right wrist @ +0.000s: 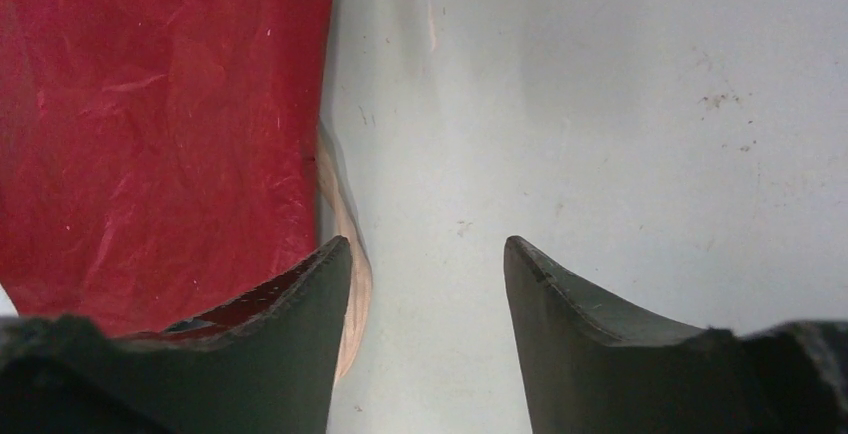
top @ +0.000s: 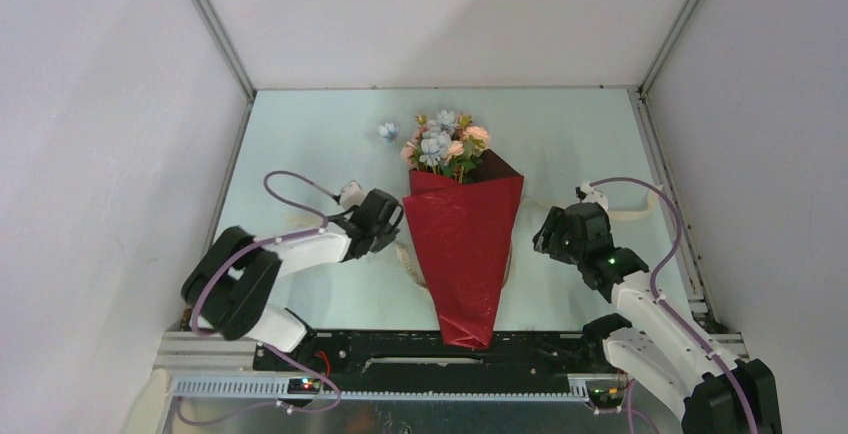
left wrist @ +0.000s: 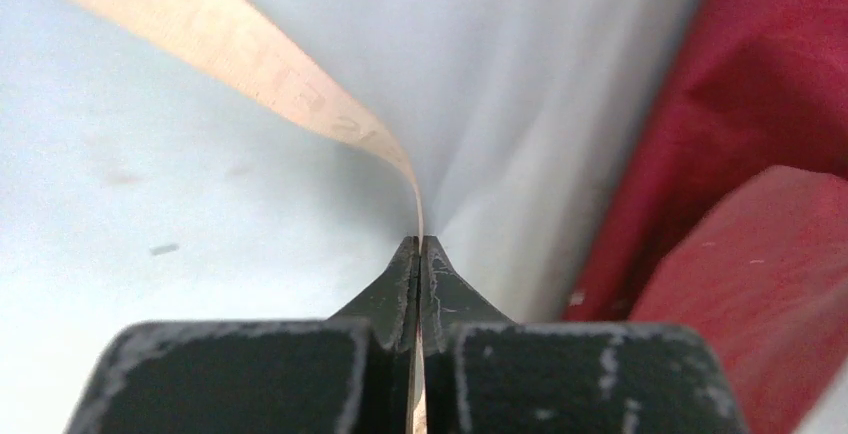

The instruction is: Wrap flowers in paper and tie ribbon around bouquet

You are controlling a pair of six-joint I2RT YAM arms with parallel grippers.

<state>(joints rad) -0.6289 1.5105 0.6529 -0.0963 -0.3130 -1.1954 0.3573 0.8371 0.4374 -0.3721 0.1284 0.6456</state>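
Note:
The red paper point(top: 463, 254) lies wrapped as a cone around the flowers point(top: 447, 144), whose pink and pale blue heads stick out at its far end. My left gripper point(top: 392, 216) sits just left of the cone and is shut on the cream ribbon point(left wrist: 270, 74), which runs up and left from the closed fingertips point(left wrist: 420, 246). My right gripper point(top: 548, 232) hovers just right of the cone, open with nothing between its fingers point(right wrist: 425, 254). A loop of ribbon point(right wrist: 352, 254) lies by its left finger against the paper's point(right wrist: 160, 124) edge.
One loose pale blue flower head point(top: 388, 131) lies on the table left of the bouquet. More ribbon point(top: 630, 212) shows on the table near the right arm. Grey walls enclose the pale green table point(top: 300, 154).

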